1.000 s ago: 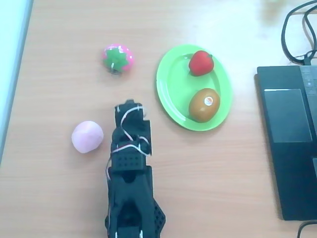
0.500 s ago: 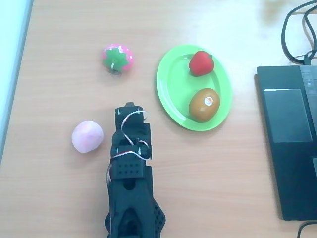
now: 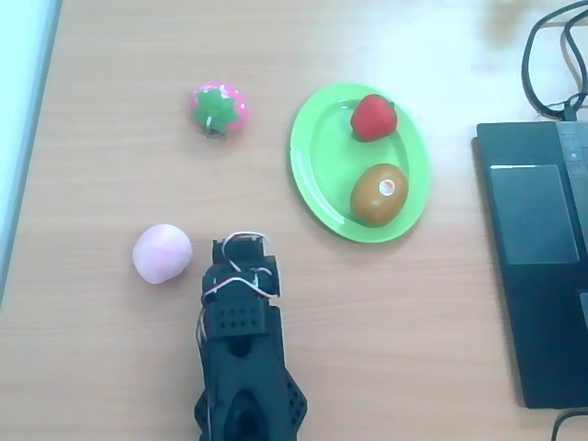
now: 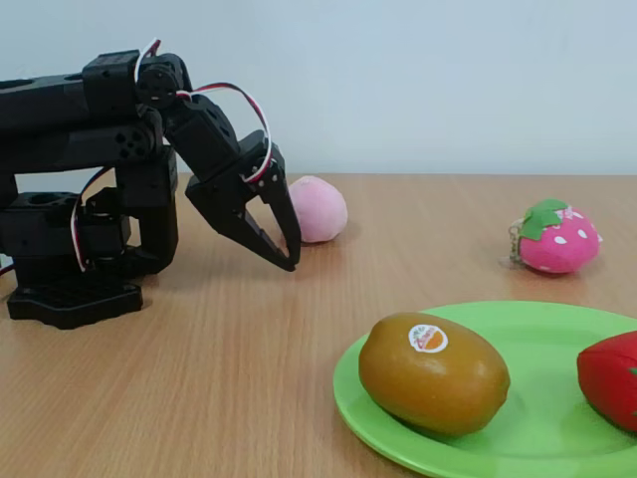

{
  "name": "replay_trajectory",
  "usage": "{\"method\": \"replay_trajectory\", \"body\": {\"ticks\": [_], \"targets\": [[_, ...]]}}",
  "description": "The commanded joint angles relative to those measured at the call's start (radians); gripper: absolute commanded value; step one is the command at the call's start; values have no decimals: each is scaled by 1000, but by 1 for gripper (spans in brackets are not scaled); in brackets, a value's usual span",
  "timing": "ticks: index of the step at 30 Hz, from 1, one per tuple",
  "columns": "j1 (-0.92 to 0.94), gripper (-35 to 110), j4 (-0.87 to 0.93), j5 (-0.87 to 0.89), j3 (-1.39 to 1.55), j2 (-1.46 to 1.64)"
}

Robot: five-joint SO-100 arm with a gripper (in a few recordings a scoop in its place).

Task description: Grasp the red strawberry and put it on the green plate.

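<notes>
Red strawberry on green plate; leaf tip toward right, overhead

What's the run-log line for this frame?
arm: folded back | gripper: shut, empty | red strawberry: on green plate, beside brown fruit | stage: placed

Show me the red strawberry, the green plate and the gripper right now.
red strawberry (image 3: pixel 372 118): overhead view, middle of its red body.
green plate (image 3: pixel 317 161): overhead view, bare inner surface, left side.
gripper (image 4: pixel 289 254): fixed view, at its fingertips.
</notes>
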Motion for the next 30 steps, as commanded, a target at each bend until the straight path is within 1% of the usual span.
{"method": "replay_trajectory", "body": {"ticks": [1, 5, 8, 13, 30], "targets": [[-18, -8, 26, -3, 0, 28], [-18, -8, 26, 2, 0, 28], [-18, -5, 26, -2, 0, 28], [-18, -8, 26, -2, 0, 28], [-18, -8, 26, -2, 0, 28]]}}
